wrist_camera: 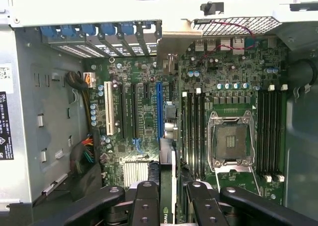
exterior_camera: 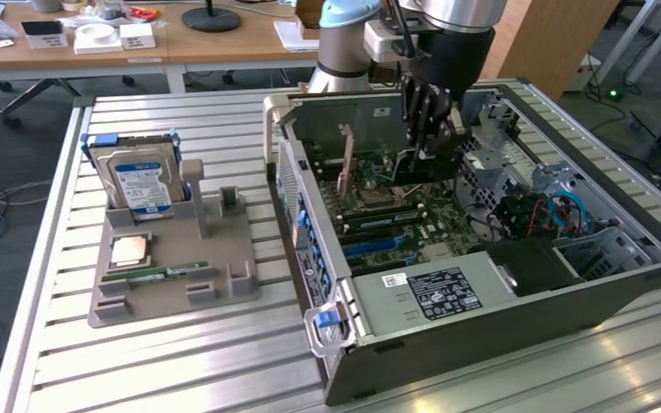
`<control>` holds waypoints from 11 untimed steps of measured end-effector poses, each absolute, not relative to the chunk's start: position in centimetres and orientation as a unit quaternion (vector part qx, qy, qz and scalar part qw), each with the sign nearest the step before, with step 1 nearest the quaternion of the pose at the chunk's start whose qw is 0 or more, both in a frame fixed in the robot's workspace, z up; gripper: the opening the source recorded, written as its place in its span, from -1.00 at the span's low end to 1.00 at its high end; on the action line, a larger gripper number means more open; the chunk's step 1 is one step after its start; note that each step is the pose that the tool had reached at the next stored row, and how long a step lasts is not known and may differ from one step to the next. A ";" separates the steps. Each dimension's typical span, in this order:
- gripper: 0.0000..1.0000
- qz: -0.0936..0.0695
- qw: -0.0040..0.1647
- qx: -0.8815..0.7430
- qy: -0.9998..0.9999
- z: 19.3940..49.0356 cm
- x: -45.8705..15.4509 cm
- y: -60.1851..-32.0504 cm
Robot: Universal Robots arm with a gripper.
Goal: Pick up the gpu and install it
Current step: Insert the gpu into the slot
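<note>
GPU (wrist_camera: 166, 216), clamped edge-on by the end effector (wrist_camera: 170, 188) and hanging just above the motherboard (wrist_camera: 144, 151) inside the open computer case (exterior_camera: 480, 344), could descend skewed beside the long blue slot (wrist_camera: 159, 112) and jam its connector, or farther back snag its bracket on the blue-clipped rear openings (wrist_camera: 99, 32).

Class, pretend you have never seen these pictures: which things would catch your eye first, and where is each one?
The open computer case sits on the exterior view's right, with the arm's black jaws down inside it, closed on the gpu, which is held edge-on above the green motherboard. On the exterior view's left, a grey stand holds a blue-labelled hard drive upright.
</note>
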State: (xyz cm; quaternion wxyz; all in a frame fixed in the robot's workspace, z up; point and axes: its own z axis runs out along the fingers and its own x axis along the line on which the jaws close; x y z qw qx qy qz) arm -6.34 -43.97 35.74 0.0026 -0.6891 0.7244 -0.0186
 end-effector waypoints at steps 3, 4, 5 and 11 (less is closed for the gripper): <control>-0.47 -0.019 0.003 -0.689 0.724 35.5 -6.3 -44.0; -0.47 -0.019 0.003 -0.689 0.724 35.4 -6.3 -44.0; -0.47 -0.019 0.003 -0.689 0.724 35.3 -6.3 -44.0; -0.47 -0.019 0.003 -0.689 0.724 34.7 -6.3 -44.0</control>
